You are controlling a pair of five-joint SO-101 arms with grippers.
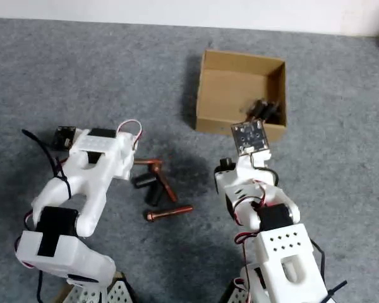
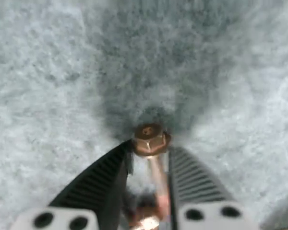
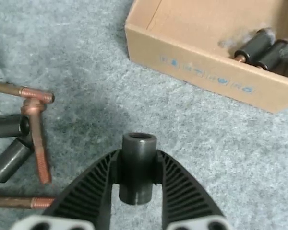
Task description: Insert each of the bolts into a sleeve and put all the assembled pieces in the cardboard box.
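Mostly grey carpet (image 1: 82, 76), cardboard box (image 1: 235, 88), pale edge (image 1: 177, 9)

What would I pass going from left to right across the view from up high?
Left arm → loose bolts and sleeves → cardboard box. The right arm overlaps the box sideways, so it has no clear place.

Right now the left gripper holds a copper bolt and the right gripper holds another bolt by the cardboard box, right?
Not quite: the right wrist view shows the right gripper shut on a black sleeve, not a bolt, by the cardboard box. The left gripper is still closing on a copper bolt.
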